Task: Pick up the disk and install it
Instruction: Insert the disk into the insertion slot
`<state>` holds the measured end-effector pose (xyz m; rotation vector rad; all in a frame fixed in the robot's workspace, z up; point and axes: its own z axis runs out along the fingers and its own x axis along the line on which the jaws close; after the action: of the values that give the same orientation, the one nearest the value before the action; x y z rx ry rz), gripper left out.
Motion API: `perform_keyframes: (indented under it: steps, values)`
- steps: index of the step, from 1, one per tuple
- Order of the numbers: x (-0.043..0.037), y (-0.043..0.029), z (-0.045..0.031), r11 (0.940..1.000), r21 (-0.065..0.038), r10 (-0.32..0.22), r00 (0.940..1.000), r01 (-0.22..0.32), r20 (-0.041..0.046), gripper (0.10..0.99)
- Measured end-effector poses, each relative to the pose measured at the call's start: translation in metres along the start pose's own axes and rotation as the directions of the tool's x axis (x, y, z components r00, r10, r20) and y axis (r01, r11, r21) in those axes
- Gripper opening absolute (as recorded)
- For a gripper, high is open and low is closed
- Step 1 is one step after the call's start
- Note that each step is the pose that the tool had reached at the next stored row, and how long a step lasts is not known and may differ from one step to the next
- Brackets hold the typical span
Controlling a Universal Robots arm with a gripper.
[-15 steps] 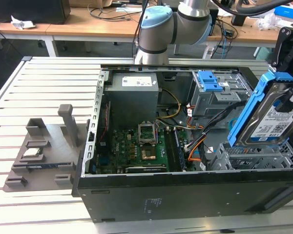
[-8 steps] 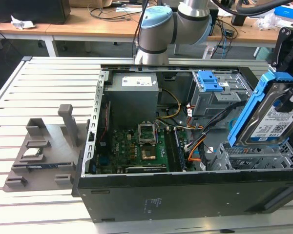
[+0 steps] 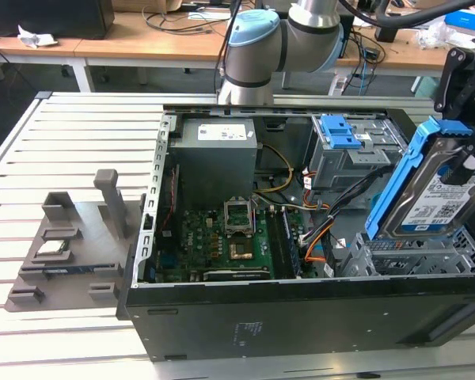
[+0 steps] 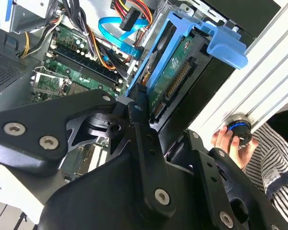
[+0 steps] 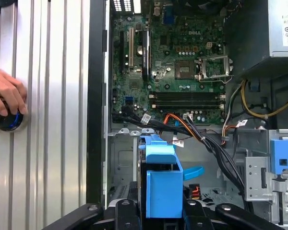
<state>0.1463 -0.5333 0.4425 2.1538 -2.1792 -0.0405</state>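
The disk (image 3: 442,198), a silver-grey drive with a white-and-blue label in a bright blue bracket, hangs tilted on edge over the open computer case's right end in the exterior view. My gripper (image 3: 464,162) is shut on it from above. The second wrist view shows the disk's (image 4: 175,72) green circuit side between the black fingers (image 4: 138,112). In the first wrist view the blue bracket (image 5: 161,187) sits between my gripper's (image 5: 161,213) black links, above the grey metal bay (image 5: 125,158) of the case.
The open computer case (image 3: 301,321) holds a motherboard (image 3: 229,237), power supply (image 3: 218,154), cable bundles (image 3: 332,214) and a grey cage with a blue latch (image 3: 340,134). A grey fixture (image 3: 71,245) lies on the slatted table. A person's hand (image 5: 7,93) rests on a round button.
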Motion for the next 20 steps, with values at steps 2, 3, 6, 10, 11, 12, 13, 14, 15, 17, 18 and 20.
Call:
perform_keyframes:
  steps: [2,3,6,10,11,12,13,14,15,17,18,20]
  values:
    - [-0.0001,-0.0001,0.0020,0.9999,0.000,0.013,0.9999,-0.013,0.0009,0.361]
    - [-0.0001,-0.0001,0.0029,0.9998,-0.001,0.021,0.9998,-0.021,0.0014,0.361]
    - [-0.0002,-0.0003,0.0049,0.9995,-0.001,0.030,0.9995,-0.030,0.0021,0.361]
    - [-0.0003,-0.0009,0.0077,0.9995,-0.001,0.030,0.9995,-0.030,0.0010,0.361]
    - [-0.0003,-0.0017,0.0088,0.9995,-0.001,0.030,0.9995,-0.030,-0.0007,0.361]
    - [0.0002,-0.0021,0.0106,0.9995,-0.001,0.031,0.9995,-0.031,-0.0036,0.361]
    - [0.0004,-0.0022,0.0116,0.9995,-0.001,0.031,0.9995,-0.031,-0.0041,0.361]
    - [0.0004,-0.0022,0.0124,0.9995,-0.001,0.031,0.9995,-0.031,-0.0043,0.361]
    - [0.0003,-0.0023,0.0132,0.9995,-0.001,0.031,0.9995,-0.031,-0.0042,0.361]
    - [0.0003,-0.0024,0.0153,0.9995,-0.001,0.031,0.9995,-0.031,-0.0043,0.361]
    - [0.0002,-0.0026,0.0170,0.9995,-0.001,0.031,0.9995,-0.031,-0.0043,0.361]
    - [0.0001,-0.0027,0.0192,0.9995,-0.001,0.030,0.9995,-0.030,-0.0043,0.361]
